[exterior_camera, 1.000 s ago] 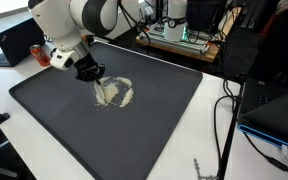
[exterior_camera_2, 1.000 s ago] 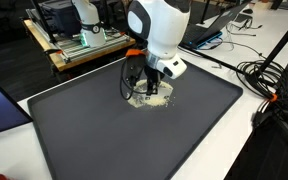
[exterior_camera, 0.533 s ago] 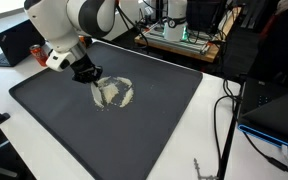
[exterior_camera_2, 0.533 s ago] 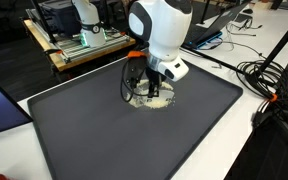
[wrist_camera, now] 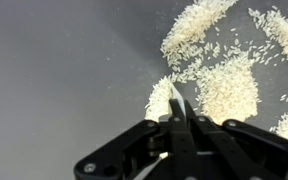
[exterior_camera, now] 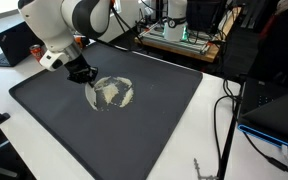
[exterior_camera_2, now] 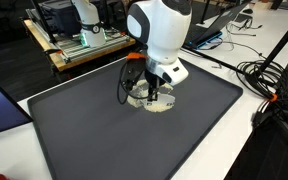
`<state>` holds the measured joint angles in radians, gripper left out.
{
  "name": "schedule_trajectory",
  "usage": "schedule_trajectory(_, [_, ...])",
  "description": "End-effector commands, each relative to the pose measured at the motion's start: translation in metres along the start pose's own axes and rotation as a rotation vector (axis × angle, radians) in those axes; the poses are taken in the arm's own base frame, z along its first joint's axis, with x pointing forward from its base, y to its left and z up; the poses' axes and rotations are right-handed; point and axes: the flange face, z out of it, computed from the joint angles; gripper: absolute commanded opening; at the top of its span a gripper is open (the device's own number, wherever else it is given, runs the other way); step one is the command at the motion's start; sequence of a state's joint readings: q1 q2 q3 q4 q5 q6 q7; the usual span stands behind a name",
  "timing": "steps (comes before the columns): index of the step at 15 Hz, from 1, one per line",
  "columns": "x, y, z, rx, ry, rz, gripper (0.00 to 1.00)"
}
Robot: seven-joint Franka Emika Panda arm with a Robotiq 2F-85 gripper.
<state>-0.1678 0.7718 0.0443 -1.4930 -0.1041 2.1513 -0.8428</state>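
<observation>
The claw (wrist_camera: 179,120) is closed, its two dark fingers pressed together on a thin pale blade (wrist_camera: 173,97) that sticks out past the fingertips; what the blade is made of cannot be told. In the wrist view the blade's pointed tip sits at the edge of the rice (wrist_camera: 227,88). One small heap of grains lies right against the tip, and the bulk spreads ahead of the claw and off to one side in curved bands with bare gaps between them. The other side of the claw shows only bare mat (wrist_camera: 54,70). In both exterior views the claw (exterior_camera: 82,74) (exterior_camera_2: 154,94) points down at the mat (exterior_camera: 154,120) (exterior_camera_2: 94,130), low over it, at the rim of the rice (exterior_camera: 114,92) (exterior_camera_2: 156,103), which forms a rough ring with a heap in its middle. Whether the blade actually touches the mat cannot be told. The dark mat covers most of the white bench (exterior_camera: 189,135). Well away from the claw, beyond the mat's edge, a laptop (exterior_camera: 14,42) sits on the bench, and black cables (exterior_camera_2: 269,85) trail off the mat's far side.
</observation>
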Motion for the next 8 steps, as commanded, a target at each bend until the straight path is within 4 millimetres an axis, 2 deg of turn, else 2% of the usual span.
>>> schedule_trajectory(1, [-0.0023,0.0167,0.003,-0.001,0.013,0.054,0.01])
schedule_trajectory(5, [-0.0049,0.0233,0.0008,-0.013,0.011,0.097,0.01])
schedule_trajectory(8, [-0.0058,0.0197,-0.0024,-0.001,-0.002,0.091,0.01])
